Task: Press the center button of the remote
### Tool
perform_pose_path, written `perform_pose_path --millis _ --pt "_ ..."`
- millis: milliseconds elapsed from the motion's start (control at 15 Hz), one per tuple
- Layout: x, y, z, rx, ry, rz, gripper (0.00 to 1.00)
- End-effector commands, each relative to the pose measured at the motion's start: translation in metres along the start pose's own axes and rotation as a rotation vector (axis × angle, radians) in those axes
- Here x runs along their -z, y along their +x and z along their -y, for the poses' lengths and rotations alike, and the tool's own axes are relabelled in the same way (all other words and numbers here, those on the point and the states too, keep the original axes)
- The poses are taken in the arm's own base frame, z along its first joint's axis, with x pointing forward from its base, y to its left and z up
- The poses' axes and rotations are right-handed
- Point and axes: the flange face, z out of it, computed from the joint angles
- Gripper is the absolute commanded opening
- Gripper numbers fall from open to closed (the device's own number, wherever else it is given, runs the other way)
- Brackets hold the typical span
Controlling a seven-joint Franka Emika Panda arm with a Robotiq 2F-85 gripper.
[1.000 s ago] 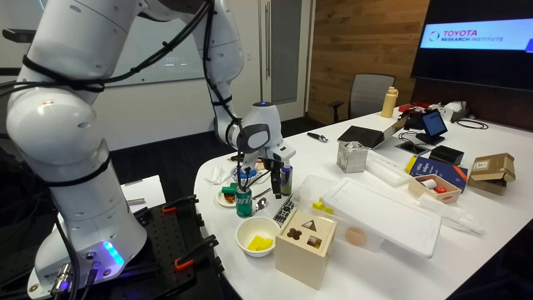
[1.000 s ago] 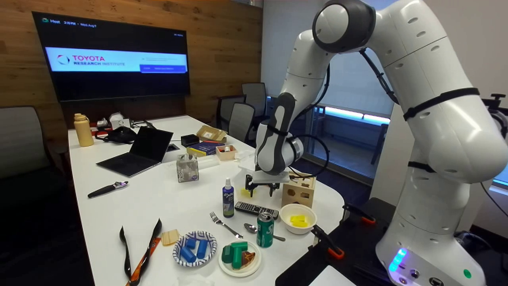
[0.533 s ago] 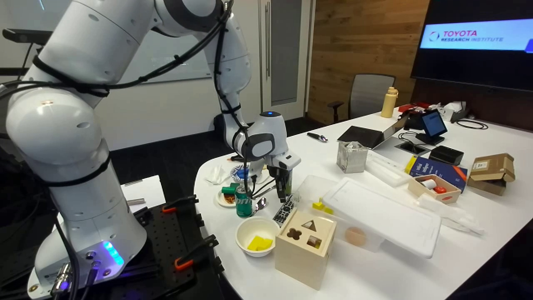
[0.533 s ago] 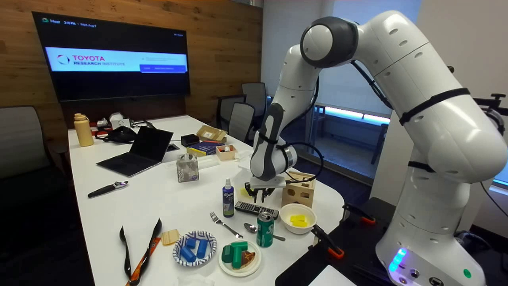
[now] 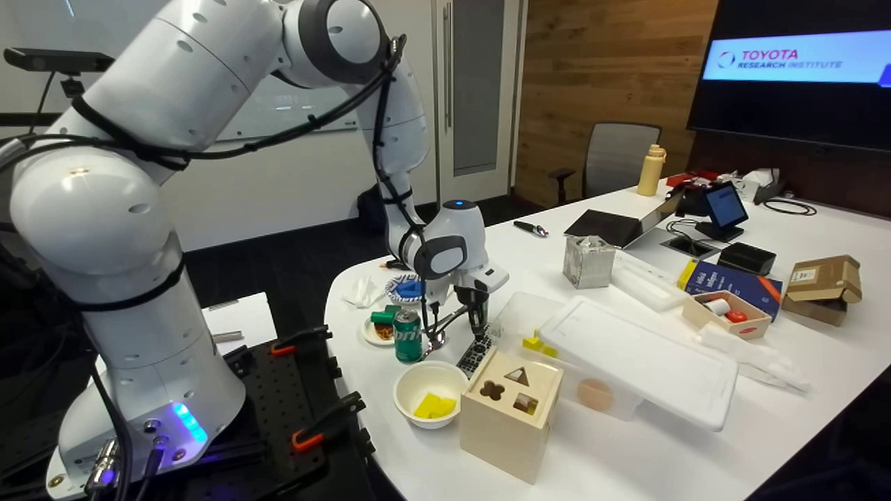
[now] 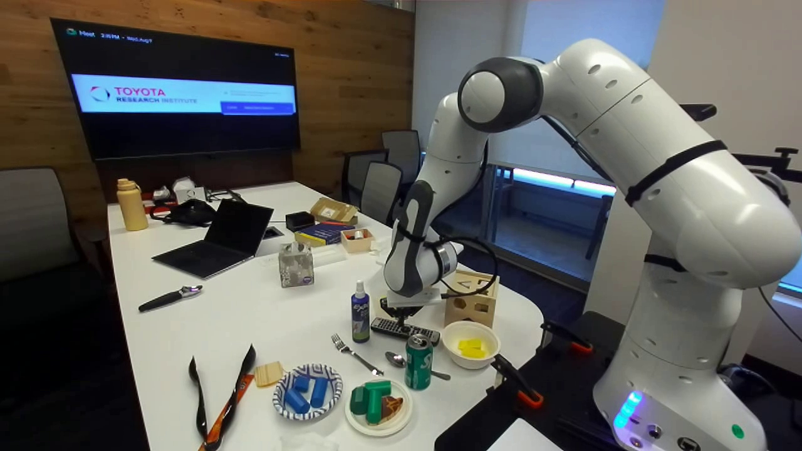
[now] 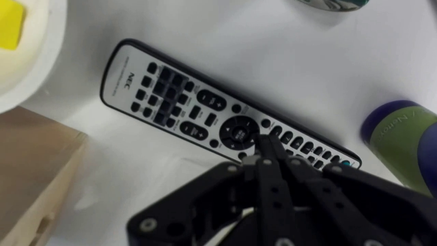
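Observation:
The remote [image 7: 116, 77], silver-faced with black keys, lies flat on the white table; both exterior views also show it [image 5: 473, 358] [image 6: 416, 332]. Its center button [image 7: 239, 134] sits inside a round black ring and is uncovered in the wrist view. My gripper [image 7: 268, 137] has its fingertips together with nothing between them. They appear over the ring's edge, just beside the center button, and hide some of the number keys. In an exterior view the gripper [image 6: 401, 323] points down at the middle of the remote. Whether the tips touch it, I cannot tell.
Close around the remote stand a spray bottle [image 6: 360, 313], a green can [image 6: 418, 363], a white bowl [image 6: 453, 341] with yellow pieces and a wooden shape box [image 5: 508, 431]. A spoon [image 6: 396, 359] and fork [image 6: 354, 356] lie nearby. A clear plastic bin [image 5: 619, 400] stands beside the box.
My gripper has come down from above the table to the remote, shifting slightly toward the spray bottle. Its fingers, wide apart a second ago, have come together. The remote has stayed in place.

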Motion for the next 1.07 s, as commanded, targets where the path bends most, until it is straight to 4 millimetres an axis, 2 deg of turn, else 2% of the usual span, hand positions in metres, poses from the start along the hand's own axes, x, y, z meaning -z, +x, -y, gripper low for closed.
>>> perform_pose_path --millis 0,733,1000 --pt "-0.006 0.002 0.006 0.005 -0.005 -0.001 0.0" --pt "-0.008 0.001 0.008 0.031 -0.097 -0.02 0.0" --pt "-0.02 0.0 0.001 0.031 -0.117 0.016 0.0"
